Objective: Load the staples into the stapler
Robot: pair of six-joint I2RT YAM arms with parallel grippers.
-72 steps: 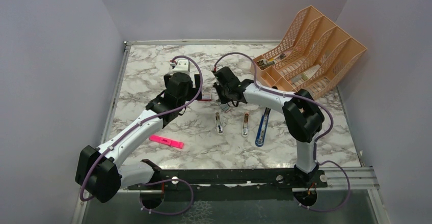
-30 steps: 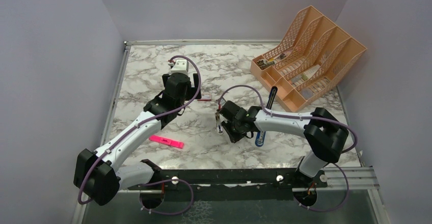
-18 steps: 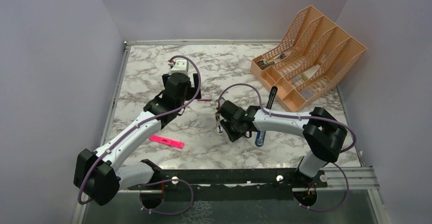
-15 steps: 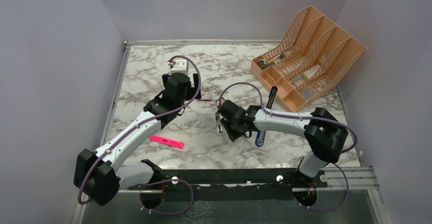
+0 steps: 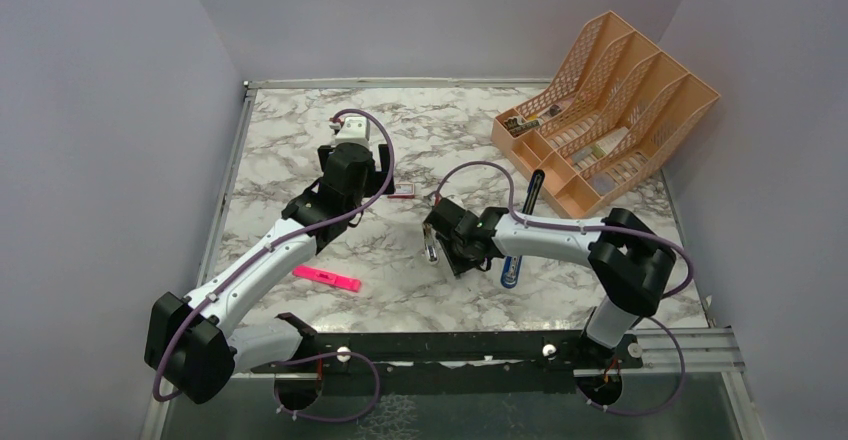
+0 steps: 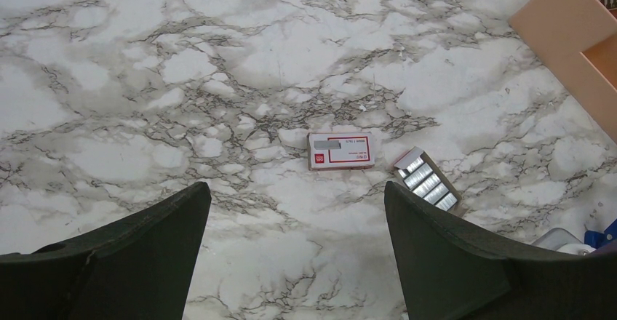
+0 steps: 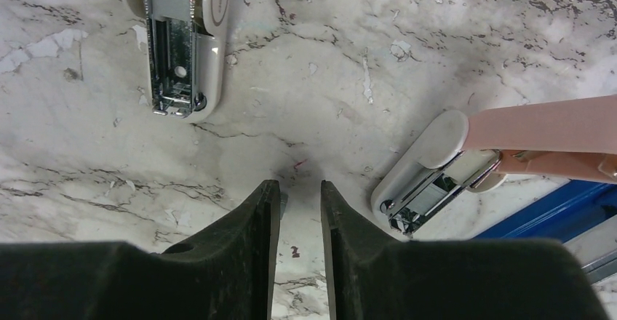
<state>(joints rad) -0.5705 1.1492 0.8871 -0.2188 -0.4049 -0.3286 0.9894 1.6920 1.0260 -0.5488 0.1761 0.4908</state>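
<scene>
The red-and-white staple box (image 6: pixel 341 150) lies on the marble, with its open tray of grey staples (image 6: pixel 427 182) just right of it. My left gripper (image 6: pixel 297 189) hovers above them, wide open and empty; it also shows in the top view (image 5: pixel 352 175). My right gripper (image 7: pixel 300 189) is low over the table between two white staplers, its jaws a narrow gap apart with a thin grey sliver of staples (image 7: pixel 282 204) against the left finger. One stapler (image 7: pixel 178 40) lies open with its metal channel up. The other (image 7: pixel 436 182) has a pink top.
A blue stapler-like item (image 5: pixel 510 272) lies right of my right gripper (image 5: pixel 452 245). A pink highlighter (image 5: pixel 327 278) lies near my left arm. An orange file rack (image 5: pixel 610 100) stands at the back right. Walls close in the table on the left and at the back.
My right gripper has moved from beside the staple box toward me, down between the two staplers, and is still moving slowly. My left arm has hardly moved.
</scene>
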